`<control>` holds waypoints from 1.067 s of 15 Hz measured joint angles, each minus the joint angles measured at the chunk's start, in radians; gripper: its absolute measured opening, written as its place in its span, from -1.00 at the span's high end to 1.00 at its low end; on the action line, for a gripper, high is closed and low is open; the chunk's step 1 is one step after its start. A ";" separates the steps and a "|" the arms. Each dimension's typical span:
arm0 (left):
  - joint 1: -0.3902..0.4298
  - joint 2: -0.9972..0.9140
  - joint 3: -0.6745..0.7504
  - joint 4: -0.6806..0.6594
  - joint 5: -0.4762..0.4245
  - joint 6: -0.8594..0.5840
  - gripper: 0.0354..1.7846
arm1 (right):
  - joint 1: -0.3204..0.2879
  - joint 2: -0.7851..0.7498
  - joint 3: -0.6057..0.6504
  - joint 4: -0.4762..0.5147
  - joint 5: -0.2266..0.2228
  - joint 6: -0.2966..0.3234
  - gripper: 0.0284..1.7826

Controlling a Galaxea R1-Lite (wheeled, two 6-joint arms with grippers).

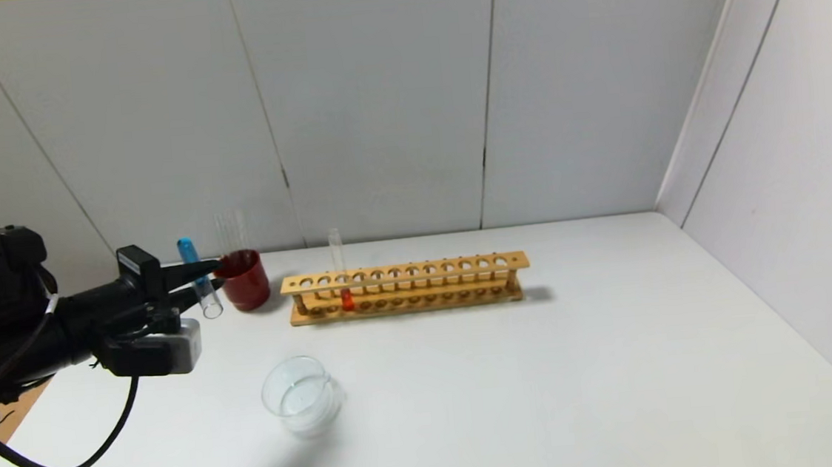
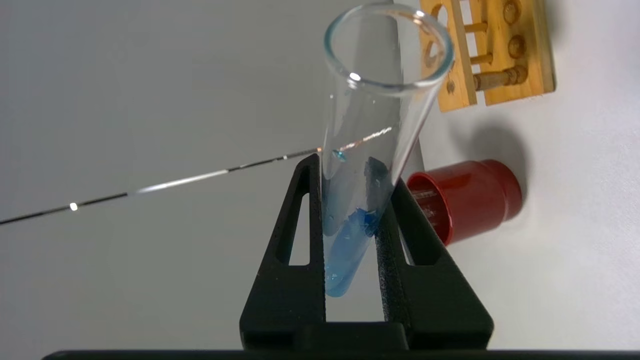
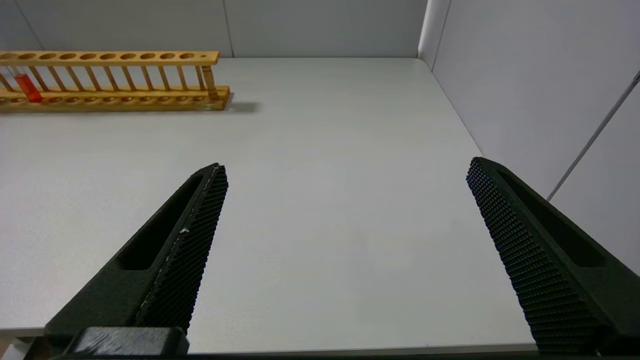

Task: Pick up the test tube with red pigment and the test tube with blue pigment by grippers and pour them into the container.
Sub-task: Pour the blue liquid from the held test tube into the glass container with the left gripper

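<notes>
My left gripper is shut on the test tube with blue pigment, held in the air at the far left, tipped with its blue tip up and its open mouth down. In the left wrist view the tube sits between the black fingers. The container, a low clear glass dish, stands on the table nearer me and to the right of the gripper. The test tube with red pigment stands upright in the wooden rack; it also shows in the right wrist view. My right gripper is open and empty above the near table edge.
A dark red cup holding empty clear tubes stands just behind my left gripper, also in the left wrist view. Grey walls close the back and right. The white table is bare to the right of the rack.
</notes>
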 joint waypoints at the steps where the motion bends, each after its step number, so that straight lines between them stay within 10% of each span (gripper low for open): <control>1: -0.002 0.011 -0.011 0.000 0.000 0.013 0.65 | 0.000 0.000 0.000 0.000 0.000 0.000 -0.96; 16: -0.005 0.114 -0.085 -0.020 -0.060 0.132 0.65 | 0.000 0.000 0.000 0.000 0.000 0.000 -0.96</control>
